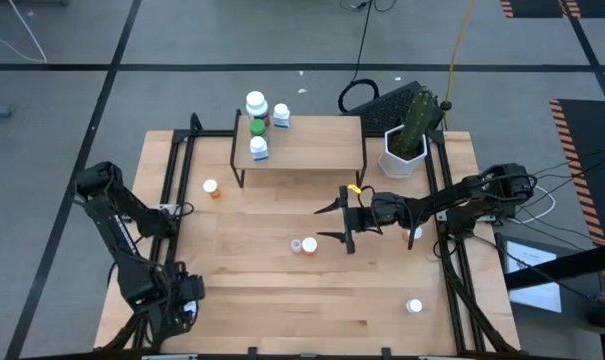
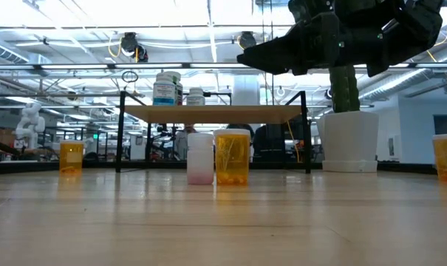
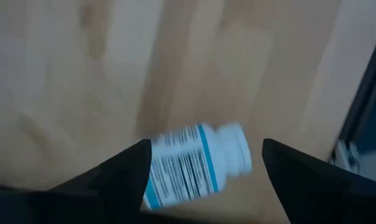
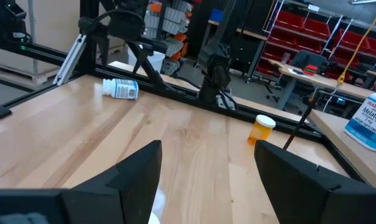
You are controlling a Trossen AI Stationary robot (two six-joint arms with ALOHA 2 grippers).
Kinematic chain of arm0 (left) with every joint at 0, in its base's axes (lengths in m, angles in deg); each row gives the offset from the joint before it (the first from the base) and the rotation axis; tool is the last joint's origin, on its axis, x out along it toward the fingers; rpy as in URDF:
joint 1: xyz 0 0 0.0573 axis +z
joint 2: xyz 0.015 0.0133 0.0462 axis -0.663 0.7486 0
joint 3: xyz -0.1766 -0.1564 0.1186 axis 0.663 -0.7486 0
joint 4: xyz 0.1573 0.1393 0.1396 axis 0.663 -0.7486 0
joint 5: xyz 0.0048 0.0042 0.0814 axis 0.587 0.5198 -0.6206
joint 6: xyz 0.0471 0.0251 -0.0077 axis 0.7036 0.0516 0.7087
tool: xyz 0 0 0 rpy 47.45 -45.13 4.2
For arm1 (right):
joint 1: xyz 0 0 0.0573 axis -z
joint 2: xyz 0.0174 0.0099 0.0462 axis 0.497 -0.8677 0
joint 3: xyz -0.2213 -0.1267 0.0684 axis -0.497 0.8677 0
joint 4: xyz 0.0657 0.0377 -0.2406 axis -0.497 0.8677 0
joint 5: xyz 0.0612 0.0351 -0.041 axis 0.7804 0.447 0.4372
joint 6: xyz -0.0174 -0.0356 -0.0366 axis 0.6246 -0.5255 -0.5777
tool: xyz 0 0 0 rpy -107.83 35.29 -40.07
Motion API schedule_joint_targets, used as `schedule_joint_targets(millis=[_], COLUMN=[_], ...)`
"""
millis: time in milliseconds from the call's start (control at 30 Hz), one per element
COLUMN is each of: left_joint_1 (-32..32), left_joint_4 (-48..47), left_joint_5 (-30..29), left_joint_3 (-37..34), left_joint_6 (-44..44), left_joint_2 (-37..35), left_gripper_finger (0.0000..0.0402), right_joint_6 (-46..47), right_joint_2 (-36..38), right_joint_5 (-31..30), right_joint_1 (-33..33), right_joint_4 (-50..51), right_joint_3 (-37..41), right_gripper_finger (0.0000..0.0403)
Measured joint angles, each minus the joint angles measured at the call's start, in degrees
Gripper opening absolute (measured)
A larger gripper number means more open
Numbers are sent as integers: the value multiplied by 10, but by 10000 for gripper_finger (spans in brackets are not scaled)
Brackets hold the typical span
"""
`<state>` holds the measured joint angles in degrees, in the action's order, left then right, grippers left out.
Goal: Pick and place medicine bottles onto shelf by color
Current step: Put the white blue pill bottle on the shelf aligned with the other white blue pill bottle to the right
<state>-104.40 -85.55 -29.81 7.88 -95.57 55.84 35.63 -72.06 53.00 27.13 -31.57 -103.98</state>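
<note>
Partly done, going near to far. A white-capped bottle (image 1: 414,306) stands on the light-wood desk (image 1: 282,300), and a white blue-label bottle (image 3: 197,163) lies beneath the spread, empty left end effector (image 3: 203,171). The white/orange pair (image 1: 303,245) sits mid-desk by the right end effector (image 1: 334,222), also spread and empty. Orange bottles (image 1: 213,188) wait. The low light-wood shelf on black legs (image 1: 317,150) carries four bottles (image 1: 259,122).

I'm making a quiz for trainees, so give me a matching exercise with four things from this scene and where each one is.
1. shelf
2. cactus pot
3. right gripper
4. lying white bottle

A. below the left gripper's open fingers
B. open, above the table's middle
C. carrying several bottles at one end
D. beside the shelf, at the table's far right corner

Pairs: 1-C, 2-D, 3-B, 4-A
</note>
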Motion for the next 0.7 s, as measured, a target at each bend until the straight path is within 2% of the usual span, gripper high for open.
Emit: schedule_joint_targets(millis=[167,333,500,633,700], left_joint_1=[-8,-6,7,18,22], left_joint_4=[0,-1,-19,-40,-41], left_joint_5=[27,40,99,159,170], left_joint_3=[0,0,0,1,0], left_joint_6=[43,171,322,395,424], left_joint_2=[2,28,68,103,114], left_gripper_finger=[290,290,289,290,289], right_joint_6=[0,-6,-18,-28,-28], right_joint_2=[0,0,0,0,0], right_joint_5=[0,0,1,1,1], right_joint_1=[0,0,0,0,0], right_joint_4=[2,5,5,5,5], right_joint_3=[0,0,0,0,0], right_gripper_finger=[254,254,254,254,254])
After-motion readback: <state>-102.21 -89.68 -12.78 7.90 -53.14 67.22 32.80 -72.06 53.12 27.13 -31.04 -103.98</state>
